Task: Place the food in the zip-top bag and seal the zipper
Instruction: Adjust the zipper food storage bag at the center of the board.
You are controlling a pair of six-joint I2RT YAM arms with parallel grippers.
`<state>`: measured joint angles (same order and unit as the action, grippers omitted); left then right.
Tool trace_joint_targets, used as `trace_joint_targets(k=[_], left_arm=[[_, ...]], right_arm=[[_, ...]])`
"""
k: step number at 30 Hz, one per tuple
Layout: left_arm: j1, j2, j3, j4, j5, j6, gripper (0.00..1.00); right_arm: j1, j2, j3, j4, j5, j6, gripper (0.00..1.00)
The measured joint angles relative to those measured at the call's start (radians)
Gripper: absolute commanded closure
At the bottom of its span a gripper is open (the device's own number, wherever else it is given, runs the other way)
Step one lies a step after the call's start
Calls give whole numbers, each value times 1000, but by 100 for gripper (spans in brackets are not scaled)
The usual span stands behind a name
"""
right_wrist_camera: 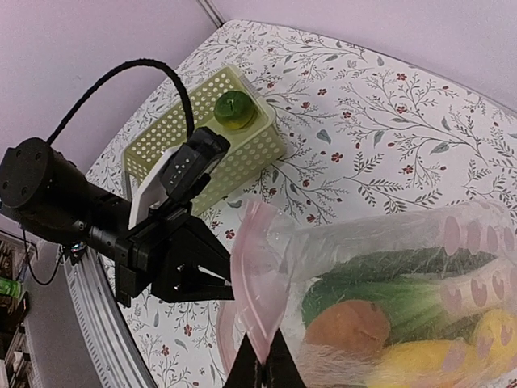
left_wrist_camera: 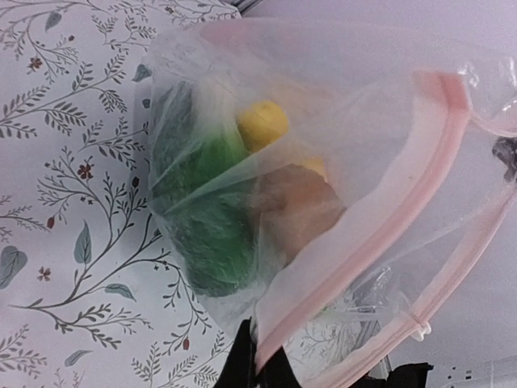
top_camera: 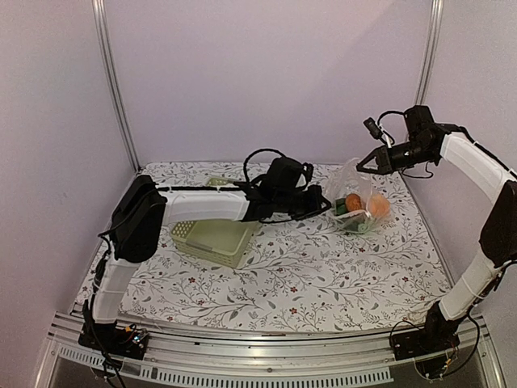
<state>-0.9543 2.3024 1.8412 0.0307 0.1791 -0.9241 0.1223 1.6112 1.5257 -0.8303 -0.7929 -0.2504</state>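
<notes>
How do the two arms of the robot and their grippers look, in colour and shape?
The left arm and the right arm have white tubular shells between bulky black joints. The left gripper and the right gripper are black, with fingers that taper to a point. A black cable loops above the left wrist.

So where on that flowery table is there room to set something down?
The wide front strip of table, nearer than the basket and bag, is bare. Crowded around the bag: the left gripper and right gripper both pinch its mouth.
</notes>
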Motion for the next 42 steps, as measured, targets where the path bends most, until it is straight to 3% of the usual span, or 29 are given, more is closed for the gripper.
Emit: trace_joint_targets(k=[11,21,27,33,42], left_arm=[[-19,-125,68,-15,19,10,100],[-17,4,192,-68,97,-2,100],[-16,8,282,-75,97,13,100],[-24,8,343,-37,89,106,100],[-21,74,419,-8,101,103,100]], right_arm=[[-83,16,198,-39,94,-1,100],[-83,24,241,-72,106,2,100],[-84,44,349,-90,130,8,100],[-92,77,370,-112,164,6,100],[-110,103,399,-173,181,-2,100]])
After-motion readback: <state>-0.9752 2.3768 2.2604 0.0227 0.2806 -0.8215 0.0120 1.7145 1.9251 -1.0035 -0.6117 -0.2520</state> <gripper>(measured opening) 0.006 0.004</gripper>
